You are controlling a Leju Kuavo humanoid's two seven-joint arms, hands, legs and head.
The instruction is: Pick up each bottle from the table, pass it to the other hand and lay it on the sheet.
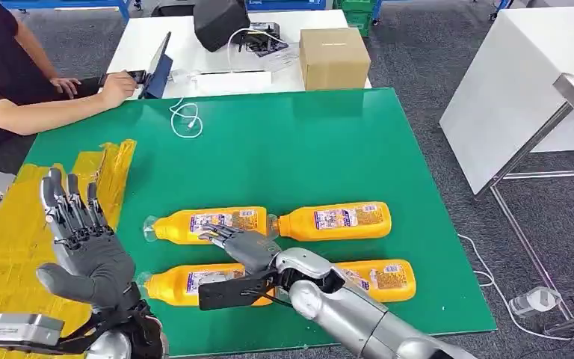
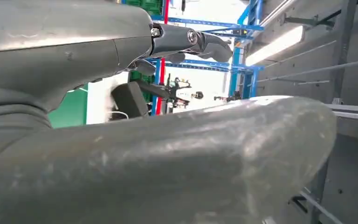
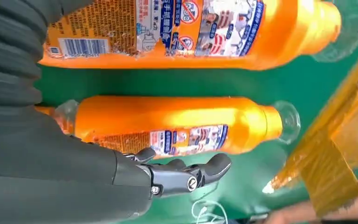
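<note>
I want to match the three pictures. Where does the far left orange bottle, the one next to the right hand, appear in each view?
Head view: far left bottle lies just beyond the right hand.
Right wrist view: same bottle, beside the fingers.
Left wrist view: not in it.
Shared landmark: yellow sheet.

The left hand has a matte grey moulded palm, a thick grey thumb and darker metal fingers with exposed linkages; a small silver box-shaped module sits at its wrist beside dark cabling. The right hand shares the grey shell and dark fingers, joined to a polished silver arm with rounded segments, a black flat bracket and thin black cables at the wrist. Close up, the right hand's fingers show small round screws at their pivots, and the grey cover is ribbed.
</note>
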